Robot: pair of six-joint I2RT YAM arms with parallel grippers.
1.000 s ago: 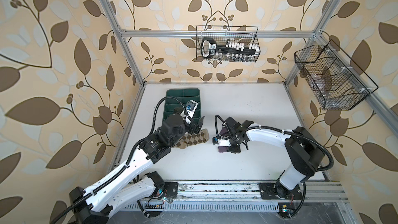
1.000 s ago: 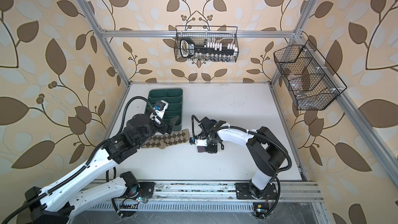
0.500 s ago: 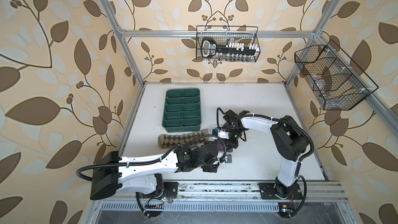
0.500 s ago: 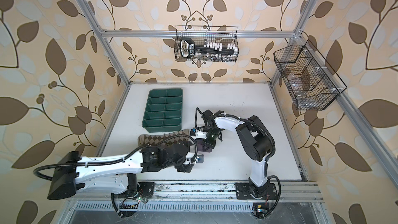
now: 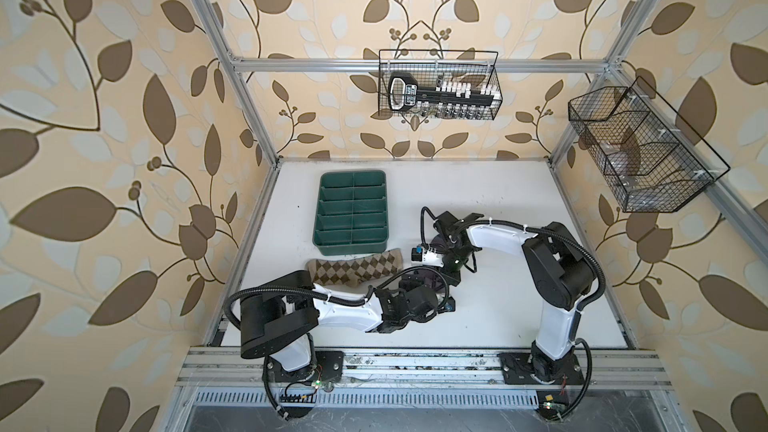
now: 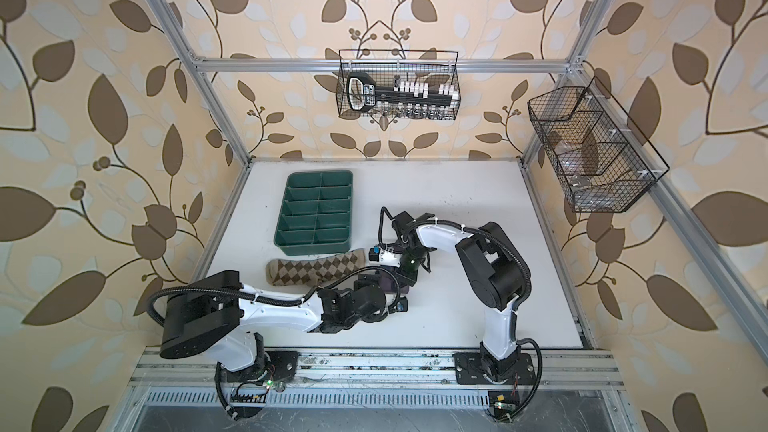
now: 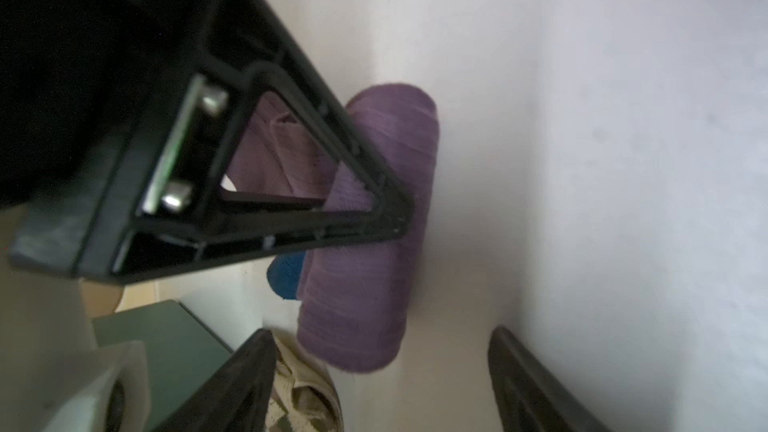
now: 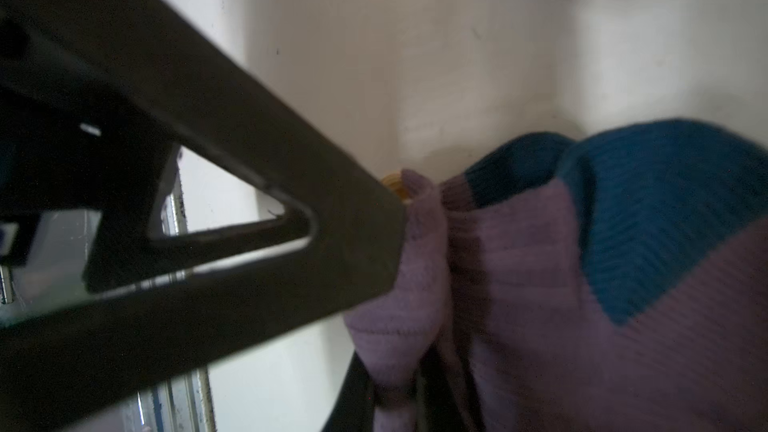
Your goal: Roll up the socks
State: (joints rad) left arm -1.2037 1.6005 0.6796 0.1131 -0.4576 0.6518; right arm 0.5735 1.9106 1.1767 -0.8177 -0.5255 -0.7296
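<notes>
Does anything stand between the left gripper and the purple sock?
Nothing visible does. In the left wrist view the near end of the rolled purple sock lies right at the open left gripper. The right gripper pinches the roll farther along; the argyle sock lies off to one side.

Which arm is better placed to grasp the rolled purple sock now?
Left, probably. The left gripper is open with one end of the purple sock between its jaws; the right gripper is shut on its loose fabric.

Ribbed knit purple sock (image 7: 365, 284) (matt) on smooth table (image 7: 623, 118).
</notes>
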